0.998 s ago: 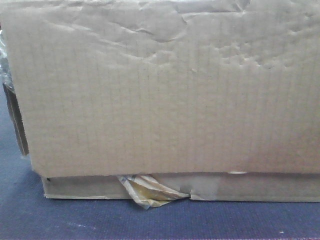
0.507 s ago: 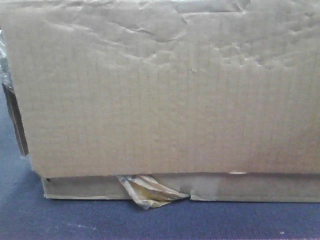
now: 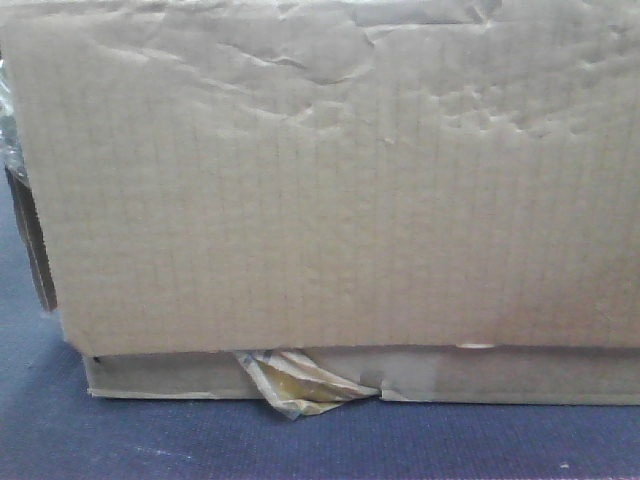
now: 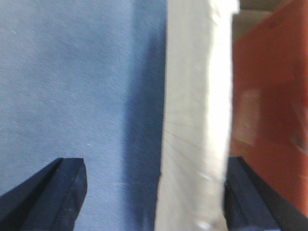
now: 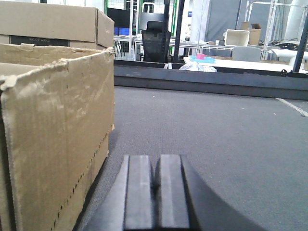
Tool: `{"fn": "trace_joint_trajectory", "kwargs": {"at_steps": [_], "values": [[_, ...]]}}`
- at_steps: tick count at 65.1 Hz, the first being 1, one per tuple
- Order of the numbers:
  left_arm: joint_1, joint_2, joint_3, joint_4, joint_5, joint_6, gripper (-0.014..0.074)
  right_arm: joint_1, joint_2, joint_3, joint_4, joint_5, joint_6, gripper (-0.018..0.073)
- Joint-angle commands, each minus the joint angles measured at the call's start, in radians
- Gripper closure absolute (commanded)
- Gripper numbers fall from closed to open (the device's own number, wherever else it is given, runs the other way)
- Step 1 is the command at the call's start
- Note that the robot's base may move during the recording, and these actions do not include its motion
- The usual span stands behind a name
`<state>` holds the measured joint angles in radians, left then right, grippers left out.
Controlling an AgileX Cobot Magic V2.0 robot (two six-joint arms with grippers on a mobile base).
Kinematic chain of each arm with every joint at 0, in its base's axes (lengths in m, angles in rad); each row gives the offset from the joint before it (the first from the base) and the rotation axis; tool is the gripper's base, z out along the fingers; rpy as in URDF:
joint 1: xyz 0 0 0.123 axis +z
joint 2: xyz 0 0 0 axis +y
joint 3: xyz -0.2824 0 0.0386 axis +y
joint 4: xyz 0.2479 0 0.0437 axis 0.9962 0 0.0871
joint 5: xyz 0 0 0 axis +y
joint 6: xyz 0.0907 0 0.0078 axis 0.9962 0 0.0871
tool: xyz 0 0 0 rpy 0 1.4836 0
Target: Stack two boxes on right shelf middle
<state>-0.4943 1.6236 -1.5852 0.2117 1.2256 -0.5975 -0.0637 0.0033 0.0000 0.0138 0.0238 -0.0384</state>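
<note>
One tan cardboard box (image 3: pixel 320 200) fills the front view, its face creased, with a yellowish tape scrap (image 3: pixel 300 385) at its bottom edge. In the left wrist view my left gripper (image 4: pixel 154 166) is open and straddles a pale upright wall of the box (image 4: pixel 192 120), which stands close against the right finger (image 4: pixel 240 197). The left finger (image 4: pixel 65 192) is well clear over the fabric. My right gripper (image 5: pixel 155 163) is shut on nothing, low over the table just right of the box's side (image 5: pixel 53 134). A second box (image 5: pixel 53 21) shows behind it. The shelf is out of view.
The boxes rest on a dark grey-blue fabric table (image 3: pixel 330 445). Its far edge is a dark rail (image 5: pixel 207 82). Beyond it are an office chair (image 5: pixel 155 41), tables and metal racks. An orange-brown surface (image 4: pixel 269 110) lies past the box wall.
</note>
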Motion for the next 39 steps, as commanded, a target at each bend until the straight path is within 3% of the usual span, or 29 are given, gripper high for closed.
{"fn": "trace_joint_trajectory", "kwargs": {"at_steps": [1,33,39], "values": [[-0.019,0.015,-0.001,-0.01,-0.004,0.004,0.0153,0.003,-0.003,0.0,0.002,-0.017,-0.001,0.072],[-0.016,0.066,-0.005,-0.008,-0.004,0.019,0.0153,0.003,-0.003,0.0,0.002,-0.017,-0.001,0.072],[-0.016,0.062,-0.007,-0.006,-0.004,0.031,0.0153,0.003,-0.003,0.0,0.002,-0.115,-0.001,0.072]]}}
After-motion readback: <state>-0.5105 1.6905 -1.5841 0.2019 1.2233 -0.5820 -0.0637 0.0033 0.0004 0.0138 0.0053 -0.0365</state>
